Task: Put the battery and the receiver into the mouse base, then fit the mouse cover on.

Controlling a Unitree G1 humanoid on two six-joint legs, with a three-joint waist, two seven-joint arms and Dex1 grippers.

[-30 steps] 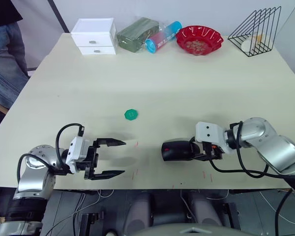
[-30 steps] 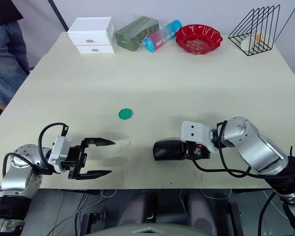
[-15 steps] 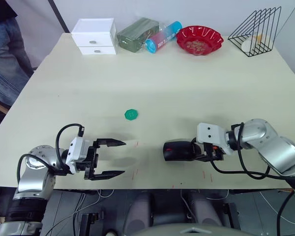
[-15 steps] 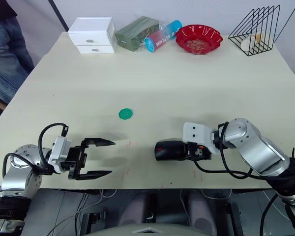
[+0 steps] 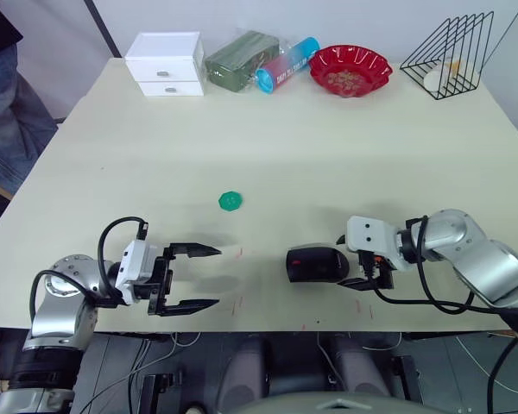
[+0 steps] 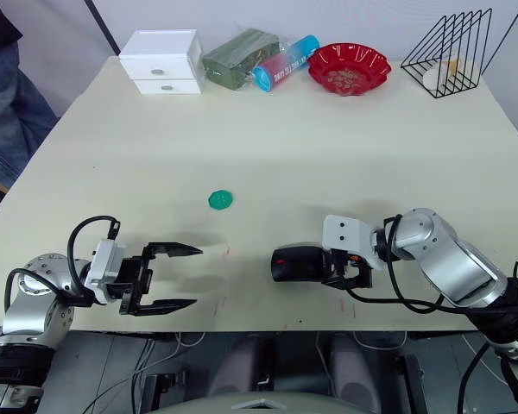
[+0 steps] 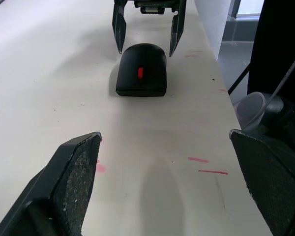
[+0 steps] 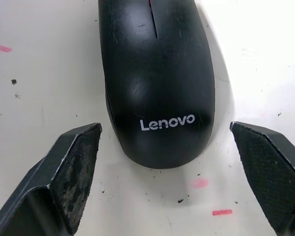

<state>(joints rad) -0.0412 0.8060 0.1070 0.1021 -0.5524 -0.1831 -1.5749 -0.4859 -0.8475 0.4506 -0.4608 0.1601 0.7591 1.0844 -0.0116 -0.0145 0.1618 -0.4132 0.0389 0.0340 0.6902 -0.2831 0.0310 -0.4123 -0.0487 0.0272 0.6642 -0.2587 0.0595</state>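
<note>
Mouse cover sits on the mouse base, closed up as one black mouse w/ red scroll wheel, lying flat on the table near its front edge, approx centre-right. "Lenovo" logo readable on the rear of the shell in right wrist view. Base itself hidden under cover; battery & receiver can't be seen.

Right gripper is just behind the mouse's rear end, fingers spread wide, one either side of the tail end, not touching it; nothing pinched.

Left gripper well apart to the robot's left, low over the table, fingers spread, empty, pointing toward the mouse.

Green disc lies mid-table, apart from both. Far edge: white drawer box, green packet, blue can, red bowl, wire rack.
</note>
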